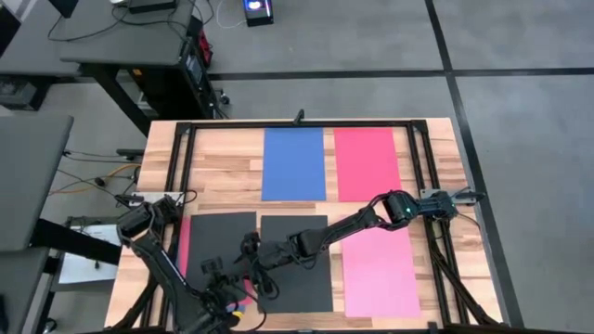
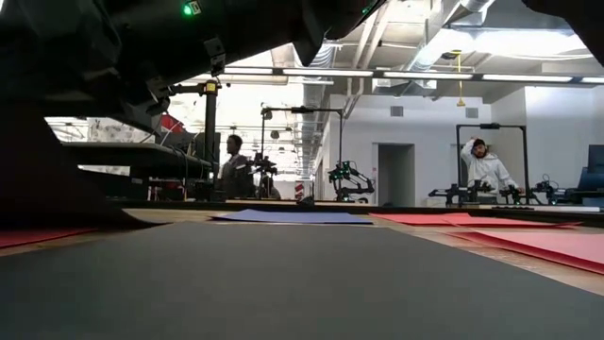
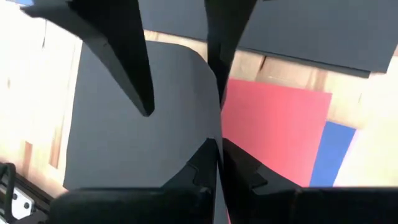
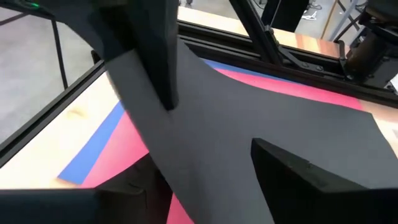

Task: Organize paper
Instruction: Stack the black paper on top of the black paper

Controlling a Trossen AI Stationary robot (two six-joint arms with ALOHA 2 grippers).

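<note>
Seen from above, we find the wooden table (image 1: 232, 181) laid with coloured sheets of paper. Taking the blue sheet (image 1: 293, 163) at the far middle of the table as our landmark, a red sheet (image 1: 368, 163) lies just beside it on the right-arm side. A pink sheet (image 1: 381, 271) lies nearer the robot than the red one. Two black sheets sit on the robot's side of the blue sheet: one black sheet (image 1: 309, 278) directly nearer the robot, and a second black sheet (image 1: 220, 237) beside it toward the left arm. A strip of another red sheet (image 1: 183, 243) shows at that second sheet's outer edge.

The right gripper (image 1: 264, 256) reaches across from the right side of the table to the seam between the two black sheets, on the robot's side of the blue sheet. In its wrist view a lifted black sheet (image 4: 261, 118) fills the frame between its fingers (image 4: 149, 56), which are still closing on it. The left gripper (image 1: 223, 278) sits low by the near edge of the second black sheet. Its wrist view shows its fingers (image 3: 118, 50) pinching the curled edge of a black sheet (image 3: 124, 130).

Across the table at tabletop height, two people (image 2: 233, 165) stand far back in the room.
</note>
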